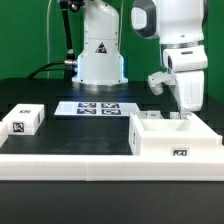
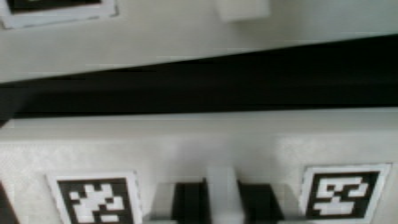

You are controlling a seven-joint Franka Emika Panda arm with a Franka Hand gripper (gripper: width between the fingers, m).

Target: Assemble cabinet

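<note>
The cabinet (image 1: 176, 139), a large white open-topped box with a marker tag on its front, stands on the black table at the exterior view's right. My gripper (image 1: 182, 117) reaches down from above onto a white tagged panel. In the wrist view the panel (image 2: 178, 150) fills the near part, with two marker tags on it. My gripper (image 2: 222, 192) has its two dark fingers (image 2: 185, 203) close on either side of a thin white handle of the panel. The jaws stand narrow, shut on that handle.
A small white tagged block (image 1: 22, 121) lies at the exterior view's left. The marker board (image 1: 97, 107) lies in front of the robot base (image 1: 100, 60). A long white border rail (image 1: 90, 160) runs along the front.
</note>
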